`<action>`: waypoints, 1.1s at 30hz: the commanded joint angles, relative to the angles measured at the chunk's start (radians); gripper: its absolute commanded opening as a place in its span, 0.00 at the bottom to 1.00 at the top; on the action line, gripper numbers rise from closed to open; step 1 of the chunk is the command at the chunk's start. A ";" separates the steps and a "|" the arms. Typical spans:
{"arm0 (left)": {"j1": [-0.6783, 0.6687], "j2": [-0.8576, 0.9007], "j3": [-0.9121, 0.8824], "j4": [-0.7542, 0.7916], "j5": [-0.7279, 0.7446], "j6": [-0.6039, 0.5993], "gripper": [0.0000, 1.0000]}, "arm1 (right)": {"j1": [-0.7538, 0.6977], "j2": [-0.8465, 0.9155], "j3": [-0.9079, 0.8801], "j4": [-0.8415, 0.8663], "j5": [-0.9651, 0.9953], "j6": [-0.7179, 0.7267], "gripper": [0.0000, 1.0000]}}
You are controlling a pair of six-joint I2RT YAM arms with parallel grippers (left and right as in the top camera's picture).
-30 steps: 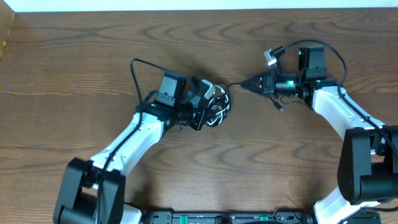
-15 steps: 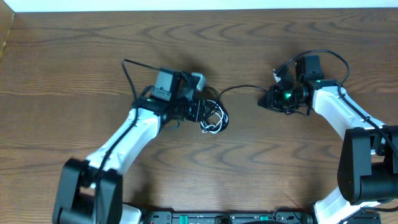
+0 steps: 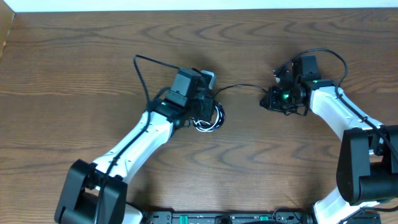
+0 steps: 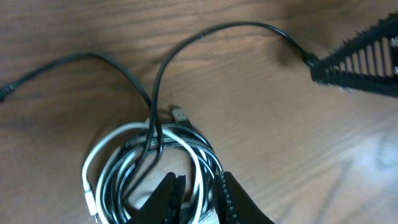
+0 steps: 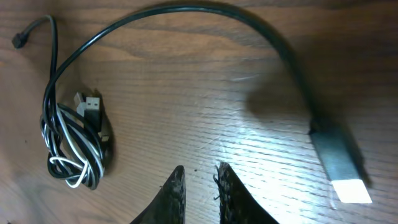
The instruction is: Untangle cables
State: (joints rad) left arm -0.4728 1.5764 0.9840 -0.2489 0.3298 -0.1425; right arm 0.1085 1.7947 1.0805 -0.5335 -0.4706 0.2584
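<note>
The black and white cables lie wound together in a small coil (image 3: pixel 211 119) on the wooden table. My left gripper (image 3: pixel 204 111) hovers above that coil. In the left wrist view its jaws (image 4: pixel 200 183) are slightly open above a white strand (image 4: pixel 99 155) and black strands. One black cable (image 4: pixel 205 37) runs free from the coil towards my right gripper (image 3: pixel 268 99). In the right wrist view the right gripper (image 5: pixel 199 174) stands slightly open with bare wood between its fingers. The black cable's plug (image 5: pixel 339 162) lies flat to the right of it, untouched.
A silver USB plug (image 4: pixel 180 114) sticks out of the coil's top. The left arm's own thick black wire (image 3: pixel 140 68) loops up behind it. The table's far edge (image 3: pixel 186 6) runs along the top, with a pale wall beyond it.
The left gripper let the coil drop, shifted forward and opened slightly above its strands. The right gripper came down and began to open beside the black cable's plug, which lies on the table.
</note>
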 commanded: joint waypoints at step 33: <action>-0.037 0.304 -0.002 0.330 -0.259 -0.062 0.07 | 0.153 -0.016 0.004 0.051 0.106 -0.013 0.20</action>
State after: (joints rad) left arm -0.5091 1.9064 0.9840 0.0704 0.0937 -0.1764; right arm 0.2562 1.7947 1.0805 -0.4847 -0.3687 0.2581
